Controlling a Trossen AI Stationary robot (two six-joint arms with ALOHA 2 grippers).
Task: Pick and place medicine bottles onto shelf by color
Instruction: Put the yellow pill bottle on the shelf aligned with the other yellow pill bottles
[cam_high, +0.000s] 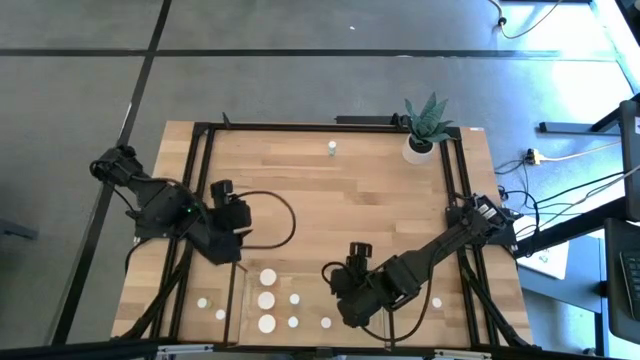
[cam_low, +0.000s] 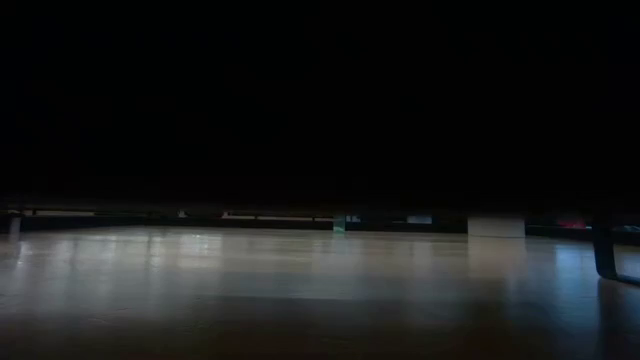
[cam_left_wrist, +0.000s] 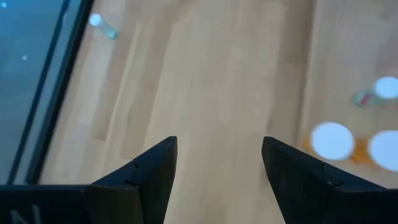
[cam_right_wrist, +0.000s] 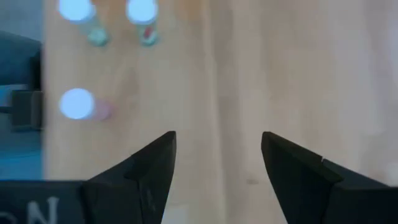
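Observation:
Several medicine bottles with white caps stand near the table's near edge, most of them on the light-wood shelf (cam_high: 310, 282): wide ones (cam_high: 268, 277) (cam_high: 266, 299) and small ones (cam_high: 295, 298). One small bottle (cam_high: 331, 148) stands alone near the far edge. My left gripper (cam_high: 228, 245) hovers open left of the group. Its wrist view shows bare wood between the fingers and two wide amber bottles (cam_left_wrist: 333, 140) off to one side. My right gripper (cam_high: 350, 298) hovers open right of the group, with small bottles (cam_right_wrist: 76, 102) ahead of it.
A white pot with a spiky green plant (cam_high: 424, 135) stands at the far right corner. Dark frame bars (cam_high: 200, 200) run along the table's left and right sides. Two small bottles (cam_high: 202, 302) stand near left, one (cam_high: 437, 302) near right. Bare wood fills the table's middle.

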